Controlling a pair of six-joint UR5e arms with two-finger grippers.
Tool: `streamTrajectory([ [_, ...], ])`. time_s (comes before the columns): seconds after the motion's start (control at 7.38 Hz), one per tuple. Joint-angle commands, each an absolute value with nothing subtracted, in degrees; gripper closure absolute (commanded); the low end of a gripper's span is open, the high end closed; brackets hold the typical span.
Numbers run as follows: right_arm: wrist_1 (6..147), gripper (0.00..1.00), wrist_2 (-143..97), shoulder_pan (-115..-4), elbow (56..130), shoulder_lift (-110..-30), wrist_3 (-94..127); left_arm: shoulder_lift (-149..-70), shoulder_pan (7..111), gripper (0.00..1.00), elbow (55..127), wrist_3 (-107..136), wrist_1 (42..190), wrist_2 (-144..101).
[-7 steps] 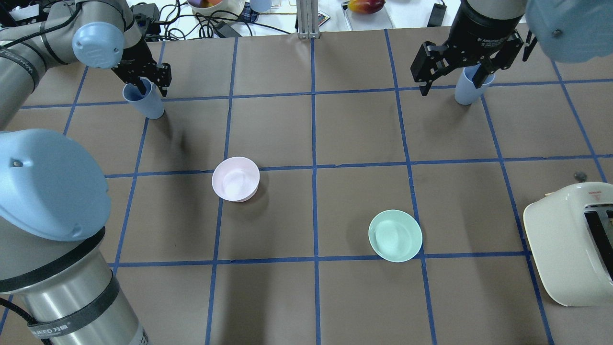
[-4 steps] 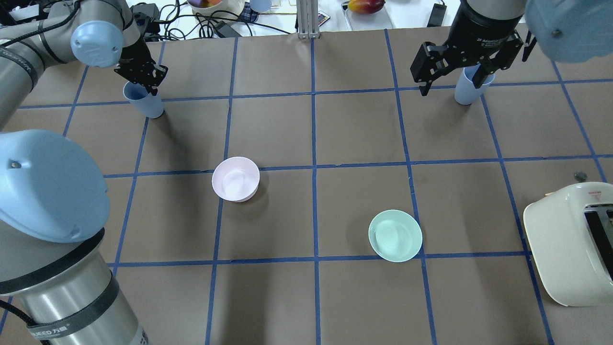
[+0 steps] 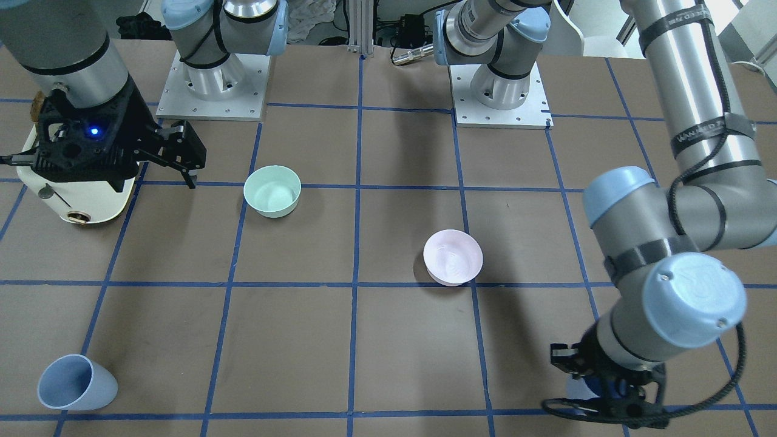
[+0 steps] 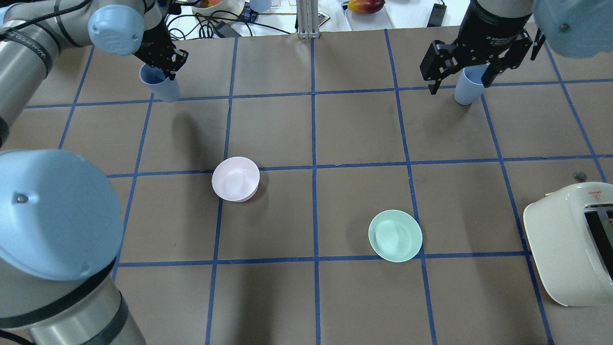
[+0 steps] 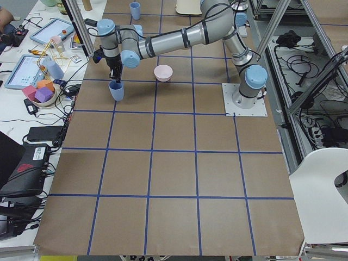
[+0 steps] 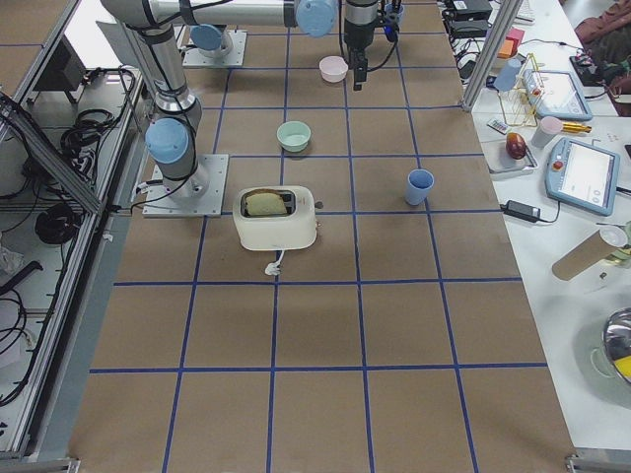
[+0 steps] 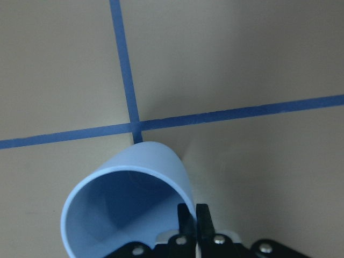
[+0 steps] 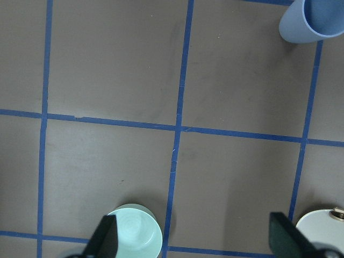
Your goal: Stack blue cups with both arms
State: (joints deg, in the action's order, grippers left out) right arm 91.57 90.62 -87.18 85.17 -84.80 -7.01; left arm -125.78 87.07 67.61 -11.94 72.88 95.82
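My left gripper (image 4: 167,67) is shut on the rim of one blue cup (image 4: 162,87) and holds it tilted, just above the table at the far left. The left wrist view shows the fingers (image 7: 186,216) pinching the cup's wall (image 7: 134,183). In the front-facing view the left gripper (image 3: 607,391) hides most of this cup. The other blue cup (image 4: 467,88) stands upright on the table at the far right (image 3: 76,382). My right gripper (image 4: 460,76) is open and empty, high above the table. That cup shows at the top right corner of the right wrist view (image 8: 317,19).
A pale pink bowl (image 4: 235,178) sits left of centre and a mint-green bowl (image 4: 395,235) right of centre. A cream toaster (image 4: 570,244) stands at the right edge. Cables and clutter lie beyond the table's far edge.
My left gripper has lifted its blue cup and carried it to the right and farther away. My right gripper has shifted slightly right and stays open high above the table.
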Motion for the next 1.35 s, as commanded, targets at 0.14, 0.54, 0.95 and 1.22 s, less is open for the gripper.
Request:
streamTrajectory([
  [0.14,92.4,0.0,90.0,-77.7,84.7,-83.2,-16.9,-125.5,102.3,1.0,68.2,6.3,67.4,90.5],
  [0.54,101.1,0.0,89.1,-71.8,79.9,-73.0,-20.2,-125.9,112.6,1.0,72.1,12.6,66.7,90.5],
  [0.95,104.6,0.0,88.2,-71.1,65.9,-57.6,-21.8,-123.1,113.1,1.0,79.1,12.9,68.3,87.1],
  [1.22,106.5,0.0,88.2,-71.2,63.5,-52.0,-21.8,-122.4,113.1,1.0,79.2,14.6,70.7,86.0],
])
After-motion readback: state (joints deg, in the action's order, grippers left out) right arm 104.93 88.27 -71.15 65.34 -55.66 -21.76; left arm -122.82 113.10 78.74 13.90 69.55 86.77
